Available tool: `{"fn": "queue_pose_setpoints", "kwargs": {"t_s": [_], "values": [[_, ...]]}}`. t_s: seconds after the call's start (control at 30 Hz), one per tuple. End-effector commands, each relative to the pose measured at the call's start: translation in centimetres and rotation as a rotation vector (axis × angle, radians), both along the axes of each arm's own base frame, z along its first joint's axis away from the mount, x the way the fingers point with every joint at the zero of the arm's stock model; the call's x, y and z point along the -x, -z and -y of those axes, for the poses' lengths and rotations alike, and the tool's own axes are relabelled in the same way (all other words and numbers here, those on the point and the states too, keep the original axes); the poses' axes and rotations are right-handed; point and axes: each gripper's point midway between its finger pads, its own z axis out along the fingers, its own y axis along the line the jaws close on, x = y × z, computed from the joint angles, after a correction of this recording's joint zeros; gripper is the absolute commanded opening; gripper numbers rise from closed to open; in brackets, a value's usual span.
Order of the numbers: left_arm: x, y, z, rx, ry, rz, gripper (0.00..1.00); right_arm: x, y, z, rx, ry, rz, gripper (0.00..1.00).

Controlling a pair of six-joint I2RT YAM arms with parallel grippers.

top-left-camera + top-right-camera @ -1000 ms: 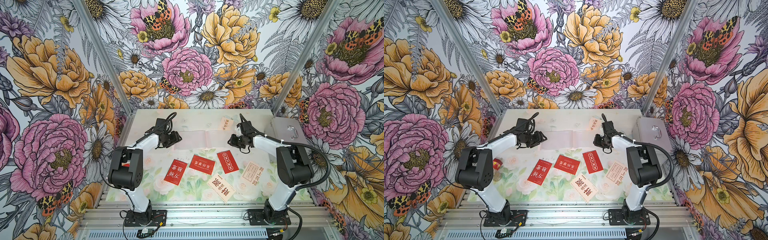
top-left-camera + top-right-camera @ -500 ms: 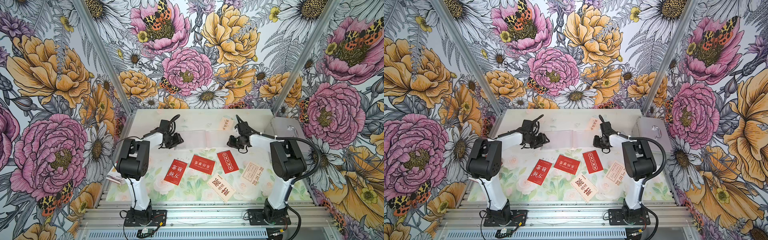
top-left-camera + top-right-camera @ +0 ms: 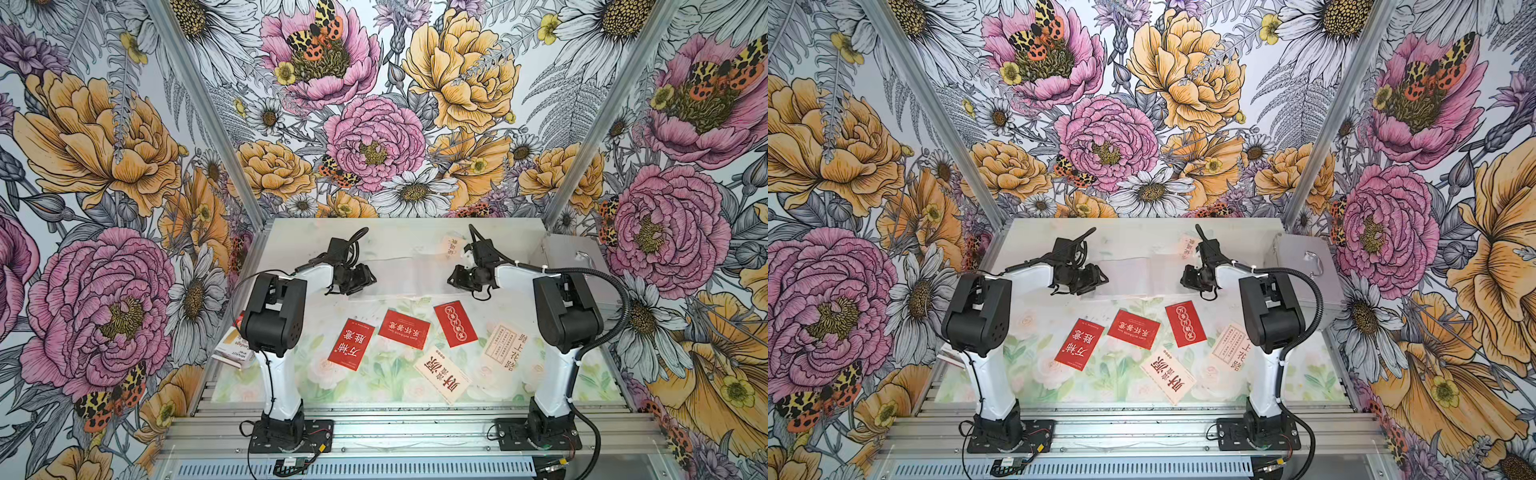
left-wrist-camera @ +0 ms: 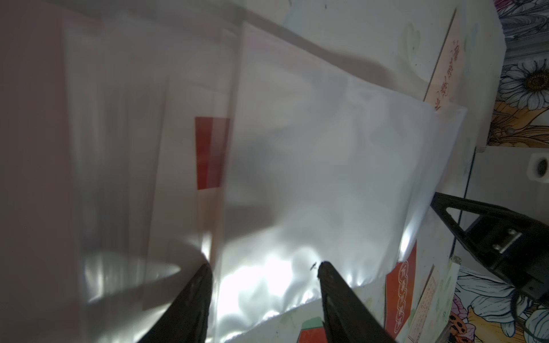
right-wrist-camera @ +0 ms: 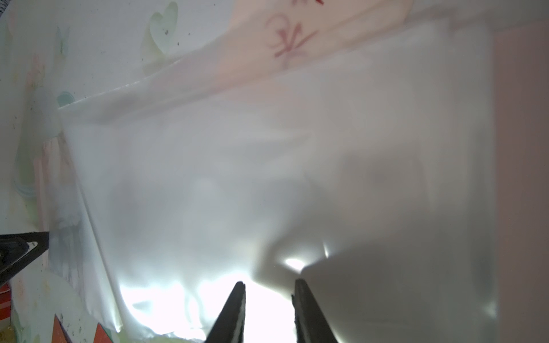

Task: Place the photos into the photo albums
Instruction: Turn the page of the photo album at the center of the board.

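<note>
The photo album (image 3: pixel 409 270) lies open at the back middle of the table, its clear sleeve pages spread flat. My left gripper (image 3: pixel 365 276) stands at its left end, jaws open over a sleeve (image 4: pixel 326 148), tips low on the plastic. A red photo (image 4: pixel 211 153) shows inside a sleeve. My right gripper (image 3: pixel 455 276) is at the album's right end, jaws a little apart over the sleeve (image 5: pixel 267 148) with nothing visibly held. Loose photos lie in front: three red ones (image 3: pixel 351 344) (image 3: pixel 404 329) (image 3: pixel 456 324) and two cream ones (image 3: pixel 442 379) (image 3: pixel 505 345). Another cream photo (image 3: pixel 451 245) lies behind the album.
A silver metal case (image 3: pixel 577 257) with a handle stands at the back right, close to the right arm. A red-and-white carton (image 3: pixel 235 349) lies at the left edge behind the left arm's elbow. Patterned walls close in three sides.
Both arms have reached lower, and both grippers have edged inward over the album. The left jaws have narrowed slightly.
</note>
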Motion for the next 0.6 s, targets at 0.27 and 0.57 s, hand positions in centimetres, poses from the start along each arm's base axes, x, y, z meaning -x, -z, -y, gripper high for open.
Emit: {"fn": "queue_pose_setpoints", "kwargs": {"t_s": [0.27,0.57], "values": [[-1.6,-2.0,7.5,0.183,0.088,0.02,0.58,3.8,4.2,0.4,0.04,-0.012,-0.161,0.3],[-1.9,-3.2,12.1,0.247,0.153,0.022,0.58,3.7,0.8,0.2,0.001,-0.005,-0.098,0.31]]}}
